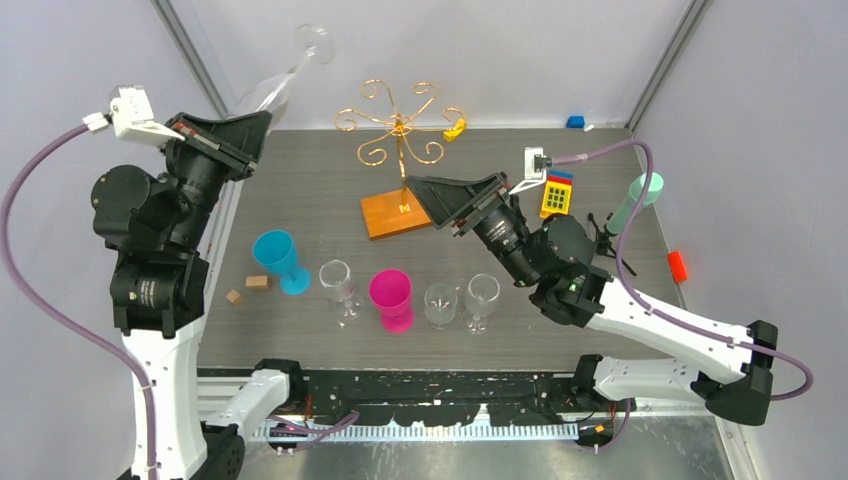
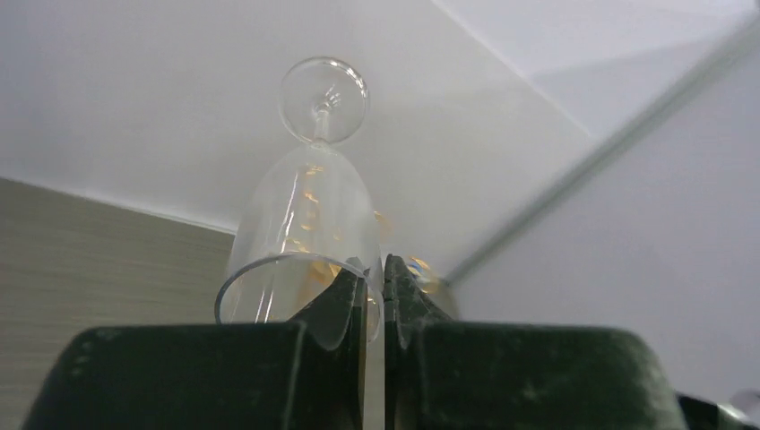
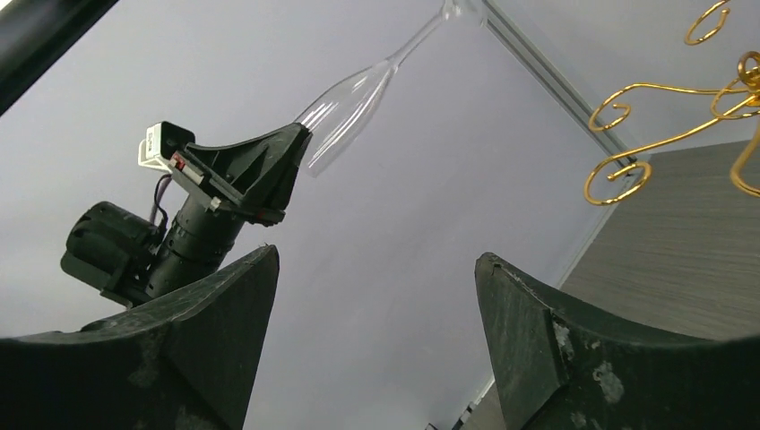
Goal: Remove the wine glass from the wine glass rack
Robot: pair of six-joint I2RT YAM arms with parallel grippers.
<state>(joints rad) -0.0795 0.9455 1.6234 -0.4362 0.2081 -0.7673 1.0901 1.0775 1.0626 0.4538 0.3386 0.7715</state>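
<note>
We see the grey table with the wine glass rack standing near the middle of its far edge, on a wooden base. The left gripper is raised above the table's far left corner, its fingers pinched tight on the rim of the wine glass. The glass hangs in the air well left of the rack, touching none of its gold arms, tilted with its foot pointing up and away. The right gripper hovers close beside the rack, fingers spread wide and empty. Along the near edge stand a blue cup and a pink cup.
</note>
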